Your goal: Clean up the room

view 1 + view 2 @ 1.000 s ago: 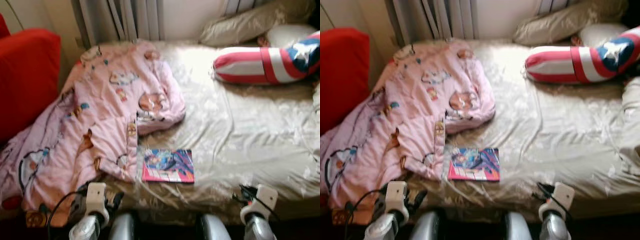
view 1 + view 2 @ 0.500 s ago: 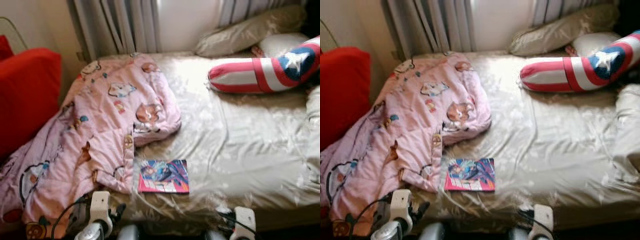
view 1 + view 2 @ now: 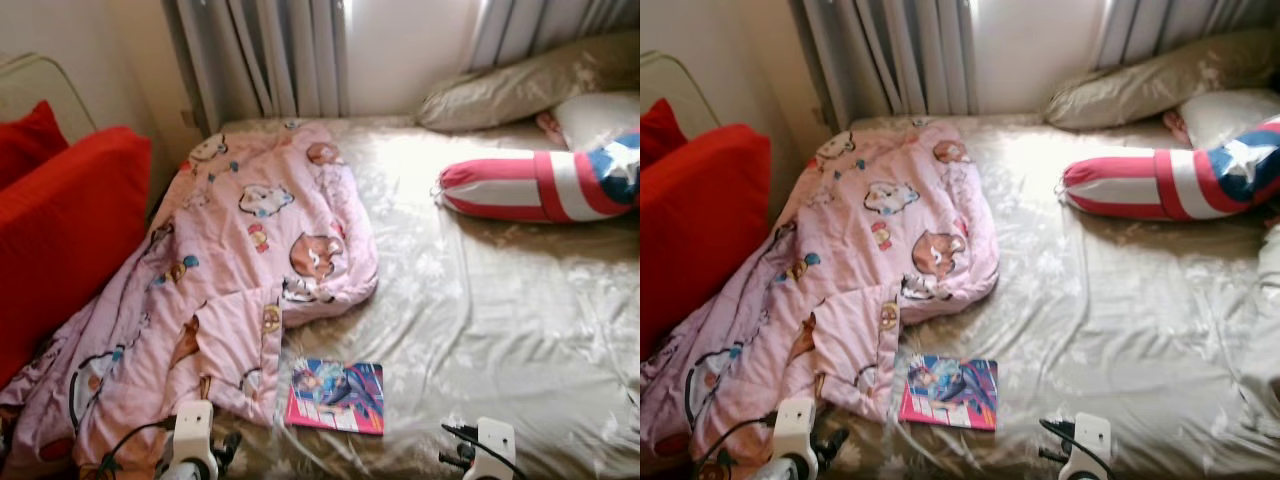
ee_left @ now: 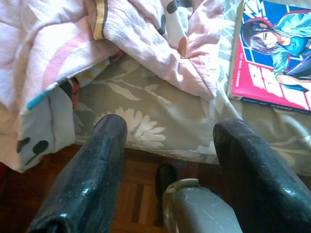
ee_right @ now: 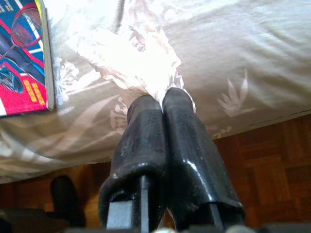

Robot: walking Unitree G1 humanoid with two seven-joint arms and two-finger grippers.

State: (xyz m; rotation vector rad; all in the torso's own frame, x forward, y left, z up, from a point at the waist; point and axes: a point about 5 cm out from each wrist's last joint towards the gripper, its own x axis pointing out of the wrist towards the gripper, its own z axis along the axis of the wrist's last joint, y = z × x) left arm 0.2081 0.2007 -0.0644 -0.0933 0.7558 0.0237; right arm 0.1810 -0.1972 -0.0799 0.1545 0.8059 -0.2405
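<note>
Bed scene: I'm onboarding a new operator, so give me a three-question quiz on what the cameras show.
1. True or false: the comic book lies on the bedsheet beside the pink blanket's edge.
2. Which gripper is open: A) left gripper B) right gripper?
3. Fill in: the striped pillow bears a white ____.

Key: 1 true; 2 A; 3 star.
</note>
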